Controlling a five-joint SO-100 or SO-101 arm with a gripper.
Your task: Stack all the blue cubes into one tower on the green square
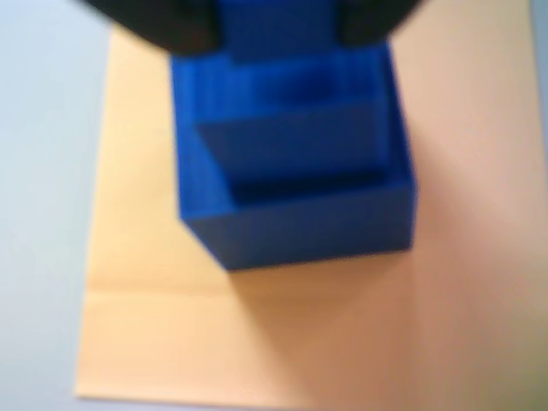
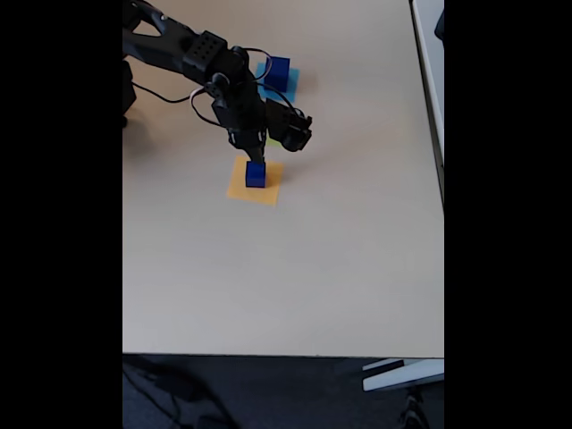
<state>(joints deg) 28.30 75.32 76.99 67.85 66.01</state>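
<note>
In the wrist view, blurred dark blue cubes (image 1: 295, 218) stand stacked on the orange patch (image 1: 248, 342), a smaller one (image 1: 291, 145) resting on a larger one. At the top edge, my gripper (image 1: 274, 38) has its black fingers (image 1: 171, 30) pressed against both sides of a small blue cube (image 1: 274, 26). In the fixed view, the gripper (image 2: 259, 161) points down onto the blue stack (image 2: 256, 174) on the orange patch (image 2: 266, 192). Another blue cube (image 2: 277, 71) sits on the light-blue patch (image 2: 290, 87). A sliver of the green square (image 2: 271, 141) peeks out behind the arm.
The arm (image 2: 192, 54) reaches in from the table's upper left, with cables looping off it. Bare beige tabletop (image 2: 313, 268) spreads below and to the right of the patches. The table's near edge (image 2: 286, 355) and right edge (image 2: 441, 179) bound the space.
</note>
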